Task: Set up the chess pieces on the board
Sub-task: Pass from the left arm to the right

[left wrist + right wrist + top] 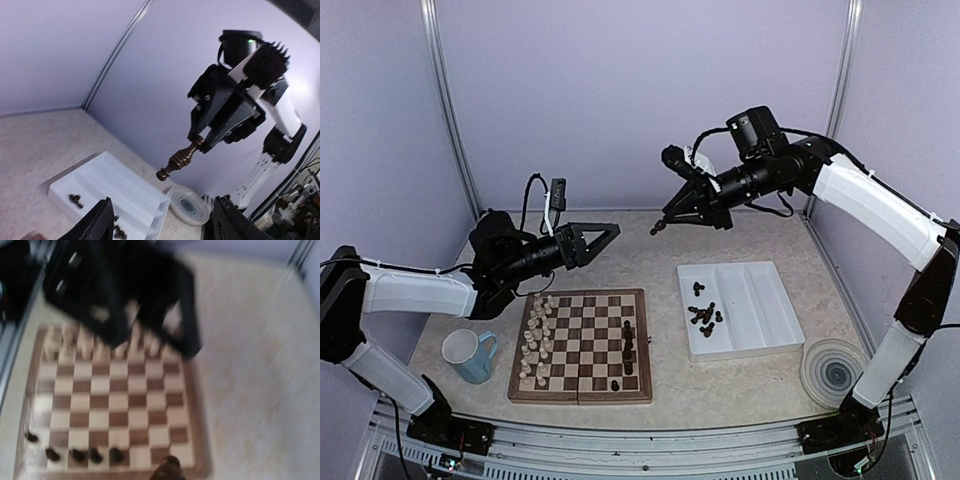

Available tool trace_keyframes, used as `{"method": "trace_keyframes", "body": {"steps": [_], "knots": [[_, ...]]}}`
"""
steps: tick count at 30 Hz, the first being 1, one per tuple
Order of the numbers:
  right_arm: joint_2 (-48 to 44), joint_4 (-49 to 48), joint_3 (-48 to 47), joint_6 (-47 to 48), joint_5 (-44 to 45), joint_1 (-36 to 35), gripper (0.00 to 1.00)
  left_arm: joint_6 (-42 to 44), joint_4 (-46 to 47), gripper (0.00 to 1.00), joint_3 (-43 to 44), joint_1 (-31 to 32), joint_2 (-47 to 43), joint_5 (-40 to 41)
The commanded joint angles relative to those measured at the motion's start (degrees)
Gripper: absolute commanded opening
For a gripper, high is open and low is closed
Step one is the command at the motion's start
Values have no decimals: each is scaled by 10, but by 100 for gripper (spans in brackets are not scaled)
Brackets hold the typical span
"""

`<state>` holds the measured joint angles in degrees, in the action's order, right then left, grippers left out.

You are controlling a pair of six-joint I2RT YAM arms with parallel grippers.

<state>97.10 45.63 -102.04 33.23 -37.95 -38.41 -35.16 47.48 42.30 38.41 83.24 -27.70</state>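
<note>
- Board (585,345): lies flat on the table (760,385), front left of centre. A light blue mug (470,357) stands just beside its left edge, handle toward the board.
- White pieces (535,340): fill the two left columns of the board in the top view.
- Left gripper (610,236): hangs in the air over the far edge of the board. Its jaws are spread wide with nothing between them. In the left wrist view both fingers (102,222) stand far apart and point toward the right gripper (202,142).
- Chess pieces (628,345): several dark figures stand along the right column of the board. The right wrist view is blurred, but shows them (95,455) as a short row at the near edge of the board.
- Right gripper (665,222): hangs in the air to the right of the left gripper, clear of the table. Its jaws are narrow and clamped on one dark piece (181,160). The piece is gripped at one end and tilted, with its free end pointing down and to the left.
- Tray (760,300): white and ridged, it rests on the table to the right of the board, apart from it. More dark figures (705,312) lie loose in its left part.
- Round disc (833,370): lies flat near the front right corner of the tray.
</note>
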Motion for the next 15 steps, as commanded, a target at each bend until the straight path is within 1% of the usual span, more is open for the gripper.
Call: {"method": "trace_keyframes", "body": {"steps": [1,4,6,7,10,15], "knots": [[-26,-18,-32,-27,-70,21,11,-152,330,68,-21,36,59,40],[-29,-18,-49,-34,-89,27,11,-235,477,68,-7,54,144,55],[-31,-19,-52,-39,-98,28,11,-285,543,68,18,66,209,54],[-31,-20,-51,-41,-100,28,11,-297,564,68,34,71,228,53],[-35,-22,-43,-44,-103,27,12,-308,580,68,75,86,275,53],[-41,-25,-29,-46,-103,27,12,-324,586,68,108,92,308,54]]}}
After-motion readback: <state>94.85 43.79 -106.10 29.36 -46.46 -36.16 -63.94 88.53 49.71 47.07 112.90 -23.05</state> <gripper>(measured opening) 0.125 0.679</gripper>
